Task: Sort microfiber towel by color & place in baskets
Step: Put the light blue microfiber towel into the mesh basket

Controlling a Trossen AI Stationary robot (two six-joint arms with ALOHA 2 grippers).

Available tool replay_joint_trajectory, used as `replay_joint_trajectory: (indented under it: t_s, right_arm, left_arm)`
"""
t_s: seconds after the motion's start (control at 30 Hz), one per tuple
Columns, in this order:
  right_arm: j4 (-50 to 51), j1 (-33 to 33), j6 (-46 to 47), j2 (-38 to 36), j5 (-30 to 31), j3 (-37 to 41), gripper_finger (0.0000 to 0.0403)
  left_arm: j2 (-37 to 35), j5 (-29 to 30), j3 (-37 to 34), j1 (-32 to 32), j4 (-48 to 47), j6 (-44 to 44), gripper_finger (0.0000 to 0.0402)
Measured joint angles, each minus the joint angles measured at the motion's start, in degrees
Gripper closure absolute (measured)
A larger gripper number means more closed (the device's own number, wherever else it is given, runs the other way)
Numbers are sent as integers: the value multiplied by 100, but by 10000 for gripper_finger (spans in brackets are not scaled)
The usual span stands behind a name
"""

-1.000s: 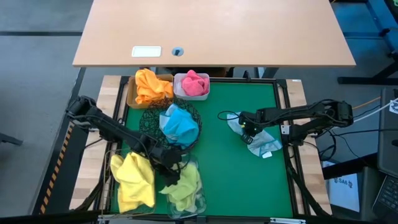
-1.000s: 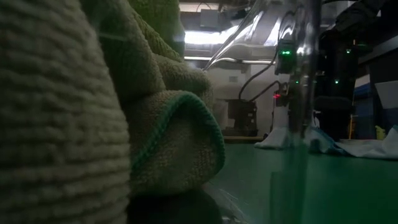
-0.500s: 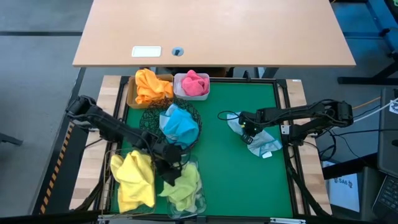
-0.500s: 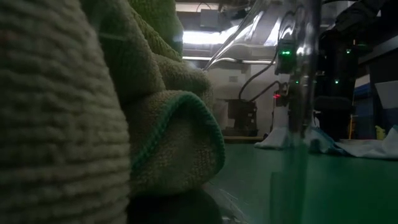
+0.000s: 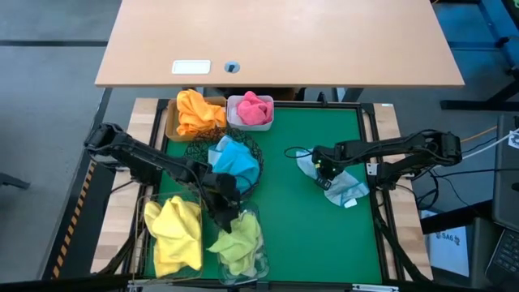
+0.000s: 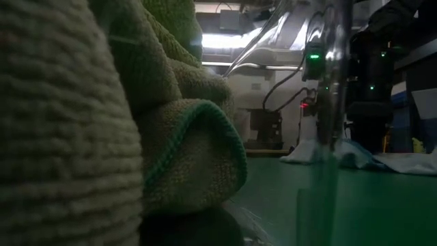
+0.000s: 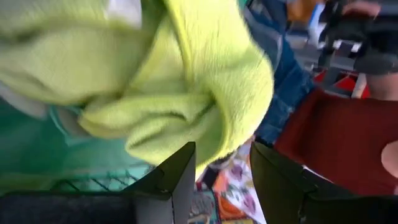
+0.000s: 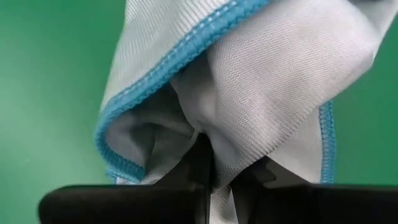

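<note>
Orange (image 5: 199, 112), pink (image 5: 253, 109), light blue (image 5: 235, 161), yellow (image 5: 174, 235) and olive-green (image 5: 239, 243) microfiber towels each lie in their own basket. My left gripper (image 5: 227, 216) hovers open over the green towel (image 7: 186, 93) in the clear tub (image 5: 259, 264), with nothing between its fingers. At the table's right, my right gripper (image 5: 324, 172) points down, shut on a pale grey cloth with blue edging (image 5: 345, 188) that lies on the green mat. My right gripper pinches a raised fold (image 8: 205, 134) of the pale cloth between its two fingers, coming from above and pointing down. The cloth bunches up around the fingertips. The rest of it (image 5: 349, 193) lies spread on the mat.
The tan box (image 5: 172, 130) and white tub (image 5: 235, 122) stand at the far left, with the black mesh bowl (image 5: 195, 154) in front of them. The wire basket (image 5: 150, 203) and clear tub sit at the near left. Bare green mat (image 5: 308, 235) lies between the arms.
My left gripper has drawn back a little from the clear tub toward the table's far edge and has rolled at the wrist, staying open. The green towel stays in the tub. My right gripper keeps still on the pale cloth.
</note>
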State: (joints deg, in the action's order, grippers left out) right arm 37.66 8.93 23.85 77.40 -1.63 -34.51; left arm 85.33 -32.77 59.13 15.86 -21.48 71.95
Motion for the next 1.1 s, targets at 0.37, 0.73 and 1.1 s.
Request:
replay_joint_trajectory:
  t_s: [0.37, 0.73, 1.1]
  right_arm:
    - [-25, 0, -179, -280, -936, -571, 366]
    - [-28, 5, -527, -290, -1200, -2116, 365]
    - [-1701, 7, -721, -266, -1269, -3463, 365]
  left_arm:
    - [-1157, 1601, 7, -323, -62, -1465, 257]
    - [-2583, 2882, 7, -731, -329, -3378, 257]
    - [-3829, 3489, 7, -1328, -1142, -5077, 257]
